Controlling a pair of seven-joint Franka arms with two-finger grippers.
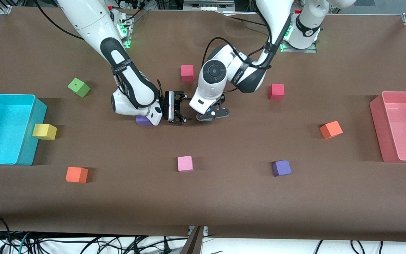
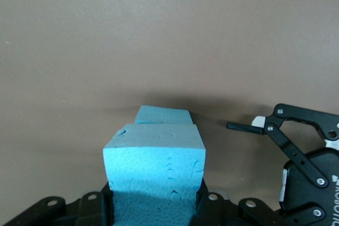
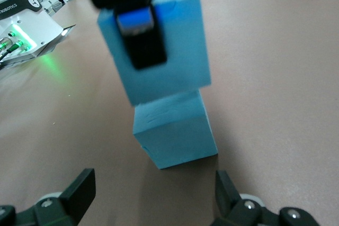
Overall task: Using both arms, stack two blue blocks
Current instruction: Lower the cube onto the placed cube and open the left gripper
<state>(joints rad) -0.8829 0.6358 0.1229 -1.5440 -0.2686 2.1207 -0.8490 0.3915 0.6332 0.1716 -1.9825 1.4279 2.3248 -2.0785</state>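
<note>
The brown felt-like worktop point(image 1: 224, 197) is broad, with wide bare stretches toward the front camera. A cyan bin point(image 1: 2, 128) sits at the right arm's end and a pink bin point(image 1: 402, 127) at the left arm's end, both open-topped and rectangular.

Mid-worktop, the left gripper point(image 1: 213, 113) pinches the upper blue block point(image 2: 154, 158) between its fingers point(image 3: 145, 46), holding it on or just above the lower blue block point(image 3: 175, 130); the upper cube sits slightly skewed and overhangs the lower one. Both are pitted foam cubes.

The right gripper point(image 1: 180, 112) lies low just beside the stack, fingers point(image 3: 79, 189) spread wide and holding nothing. A purple cube point(image 1: 143, 120) peeks from under its wrist.

Other foam cubes lie scattered, well apart from the stack.
</note>
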